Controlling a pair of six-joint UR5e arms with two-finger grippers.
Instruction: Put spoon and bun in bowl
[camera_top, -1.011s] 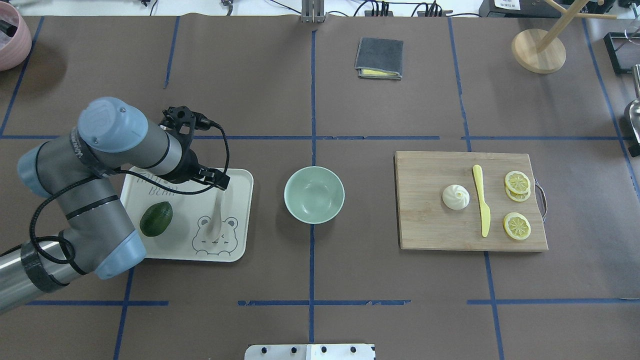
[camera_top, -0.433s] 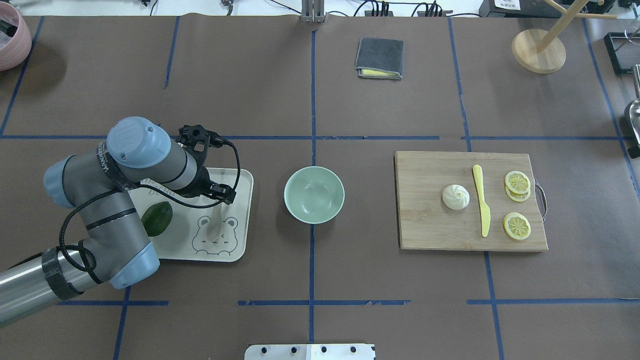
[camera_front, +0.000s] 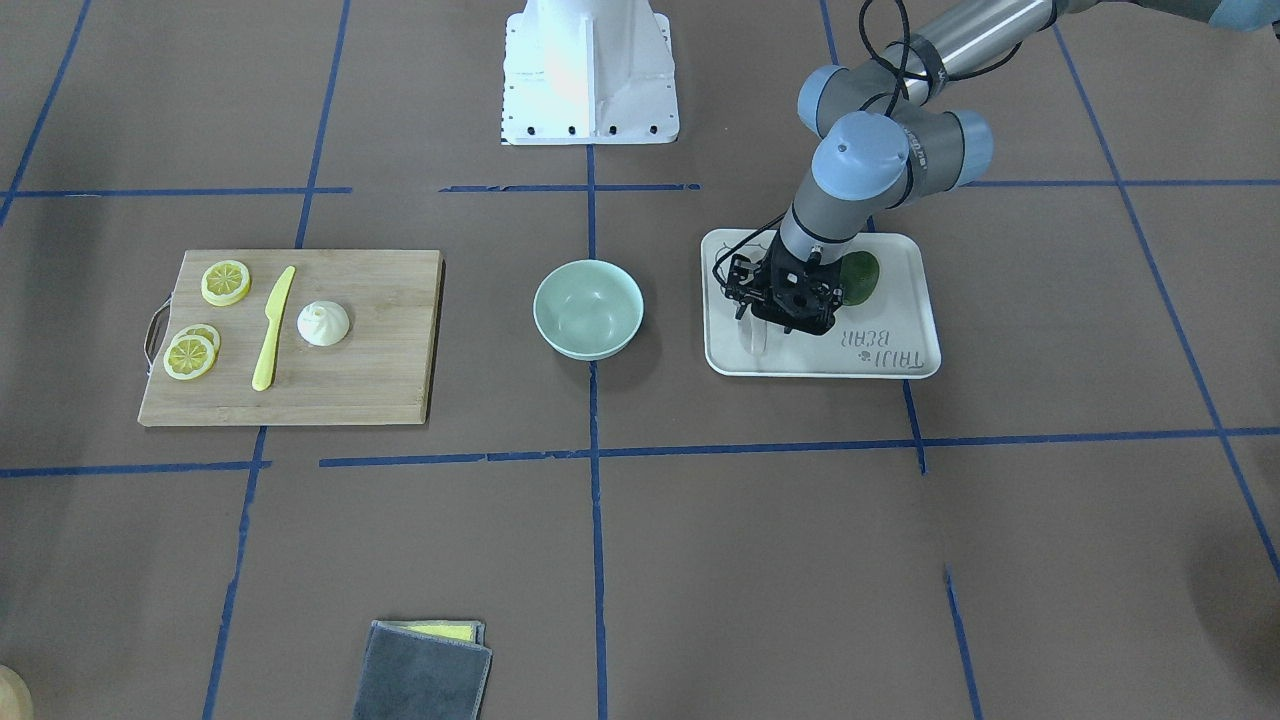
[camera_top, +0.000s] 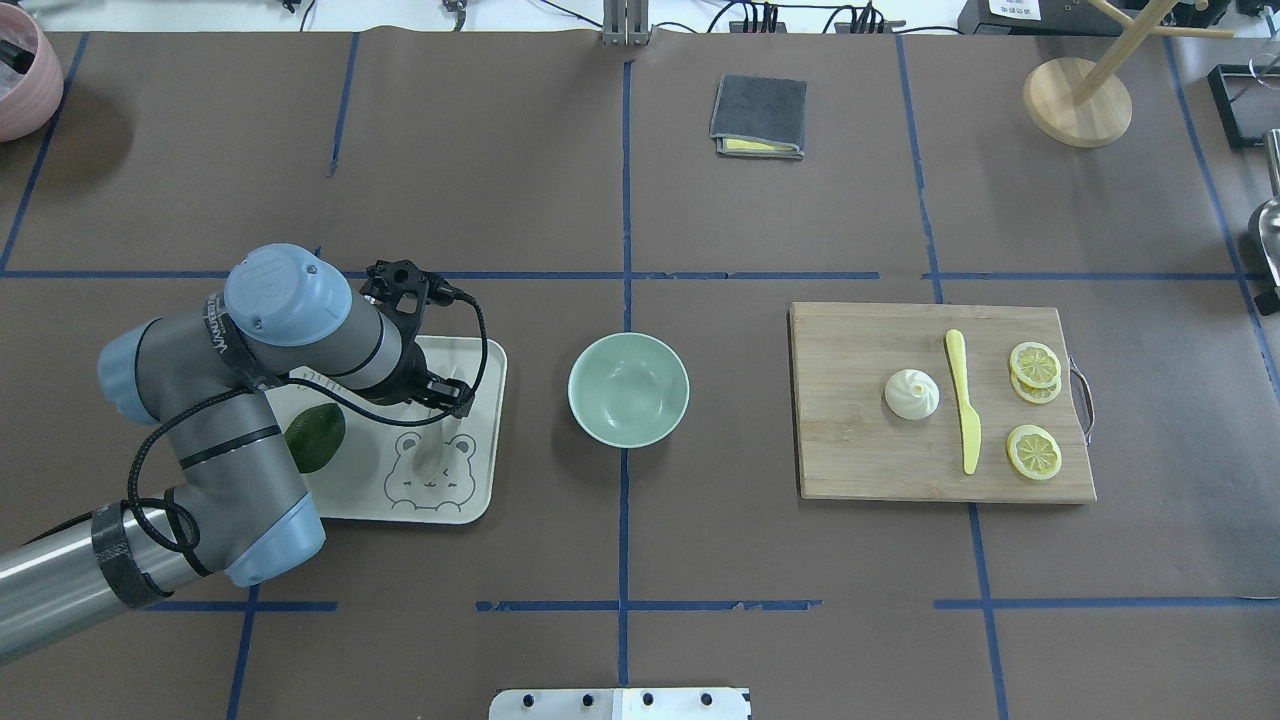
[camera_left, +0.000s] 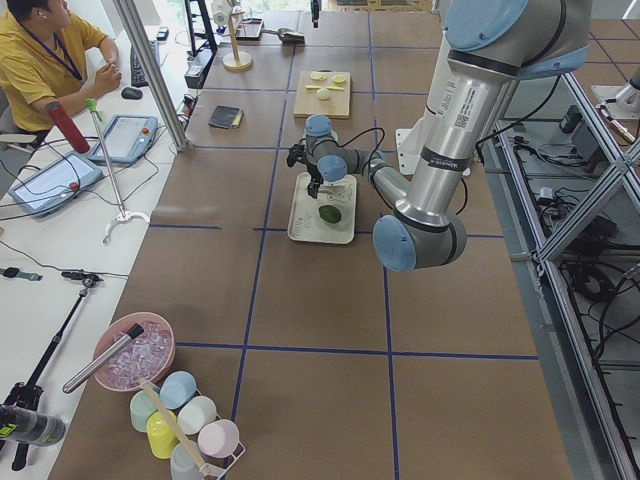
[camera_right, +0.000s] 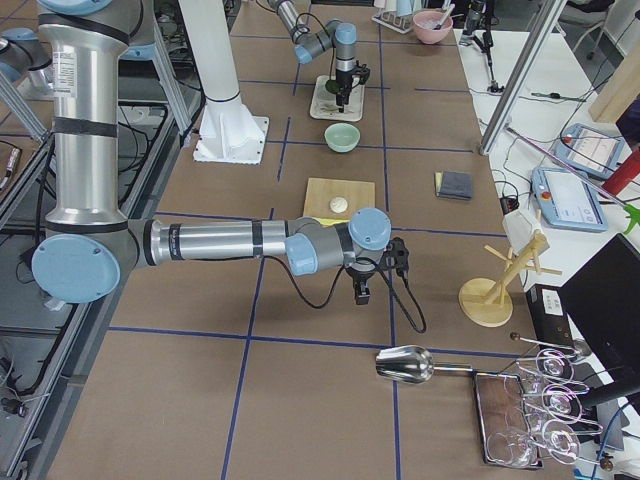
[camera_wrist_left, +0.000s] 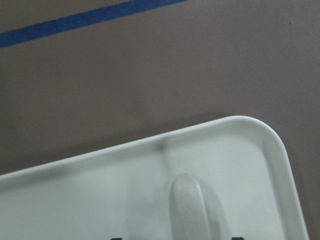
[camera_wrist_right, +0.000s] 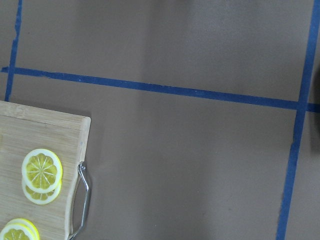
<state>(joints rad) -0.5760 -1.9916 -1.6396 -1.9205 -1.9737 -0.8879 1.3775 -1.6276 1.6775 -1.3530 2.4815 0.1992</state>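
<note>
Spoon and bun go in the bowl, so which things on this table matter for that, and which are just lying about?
For the job: spoon, bun, bowl.
Lying about: avocado, tray, cutting board, yellow knife, lemon slices, grey cloth, wooden stand.

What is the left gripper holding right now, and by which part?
Nothing yet: the left gripper is down over the spoon handle on the tray, but its fingers are still open.
</note>
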